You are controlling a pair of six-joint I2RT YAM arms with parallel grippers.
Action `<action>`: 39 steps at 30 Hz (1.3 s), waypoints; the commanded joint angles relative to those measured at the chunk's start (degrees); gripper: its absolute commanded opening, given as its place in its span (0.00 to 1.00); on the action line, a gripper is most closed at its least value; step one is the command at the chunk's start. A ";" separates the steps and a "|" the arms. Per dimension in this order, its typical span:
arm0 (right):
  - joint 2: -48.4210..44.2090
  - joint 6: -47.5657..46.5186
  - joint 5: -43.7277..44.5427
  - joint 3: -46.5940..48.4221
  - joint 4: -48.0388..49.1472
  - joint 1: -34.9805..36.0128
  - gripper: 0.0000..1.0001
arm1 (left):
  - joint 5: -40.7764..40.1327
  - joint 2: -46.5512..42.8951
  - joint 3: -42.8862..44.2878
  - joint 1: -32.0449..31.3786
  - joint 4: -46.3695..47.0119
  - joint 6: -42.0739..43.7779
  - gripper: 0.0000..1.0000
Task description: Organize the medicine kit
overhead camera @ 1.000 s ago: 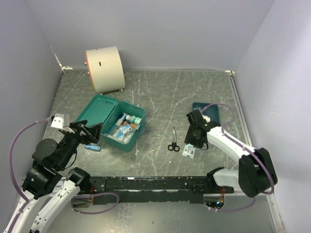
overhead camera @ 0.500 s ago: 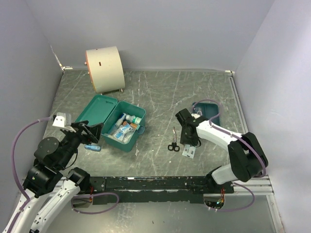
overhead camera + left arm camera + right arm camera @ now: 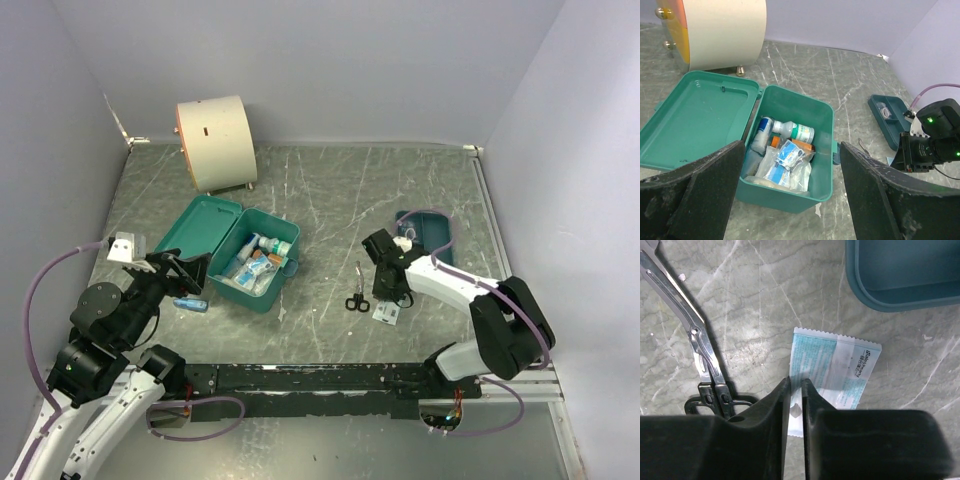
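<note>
Right claw (image 3: 796,382) slid left, seemingly pinching the light, floppy packet (image 3: 840,367) by its edge; left claw (image 3: 792,145) was open.

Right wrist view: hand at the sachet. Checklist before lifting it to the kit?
1. Right hand astride the sachet edge: ok.
2. Pinch firm: cannot tell; a narrow gap shows between the jaws.
3. Scissors apart from the sachet: ok.
4. Tray apart from the sachet: ok.
5. Medicine kit lid open, space left on top of its contents: ok.
6. Left hand open, holding nothing, outside the kit: ok.
</note>
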 commanded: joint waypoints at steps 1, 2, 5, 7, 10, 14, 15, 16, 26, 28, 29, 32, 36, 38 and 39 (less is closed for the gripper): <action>3.01 1.27 -3.27 -5.09 4.53 0.10 0.10 | -0.13 0.65 0.67 0.37 -0.13 -0.19 0.87; 3.05 1.20 -3.21 -5.21 4.93 0.05 0.05 | -0.05 0.81 0.67 0.41 -0.04 -0.18 0.87; 2.29 0.61 -2.31 -4.94 6.00 0.09 0.00 | 0.30 0.83 0.67 0.38 0.00 -0.10 0.87; 1.07 -0.22 -1.80 -4.36 6.47 0.09 0.00 | 0.45 0.74 0.62 0.37 -0.04 -0.09 0.87; -1.95 -2.00 -0.51 -2.64 6.01 0.09 0.00 | 0.42 0.42 0.59 0.37 0.17 -0.09 0.87; -6.13 -4.57 2.78 1.54 3.41 0.09 0.00 | 0.56 0.59 0.43 0.37 0.41 0.04 0.87; -7.19 -5.35 3.76 2.66 2.78 0.11 0.00 | 0.70 0.80 0.45 0.37 0.57 0.14 0.87; -8.13 -6.41 5.18 3.85 2.31 0.09 0.00 | 0.80 0.95 0.49 0.37 0.61 0.24 0.87; -5.21 -25.17 13.35 12.04 3.73 -2.23 0.00 | 0.94 2.25 0.58 0.41 0.28 0.09 0.87; -4.14 -29.67 14.35 11.47 5.24 -2.76 0.00 | 0.79 2.12 0.50 0.37 0.27 0.02 0.87; -3.69 -31.98 15.18 11.04 6.20 -3.57 0.00 | 0.62 2.12 0.42 0.37 0.20 -0.06 0.88; -2.34 -35.11 13.85 9.94 8.09 -7.50 0.00 | 0.42 2.44 0.47 0.37 -0.05 -0.18 0.88; -0.73 -36.24 10.34 9.04 11.18 -12.26 0.00 | 0.62 3.07 0.66 0.37 -0.38 -0.09 0.88; 0.78 -36.21 8.73 9.09 12.16 -13.50 0.00 | 0.65 3.23 0.67 0.37 -0.34 -0.09 0.88; 1.58 -36.08 8.26 9.17 12.69 -13.89 0.00 | 0.52 3.27 0.67 0.37 -0.34 -0.09 0.88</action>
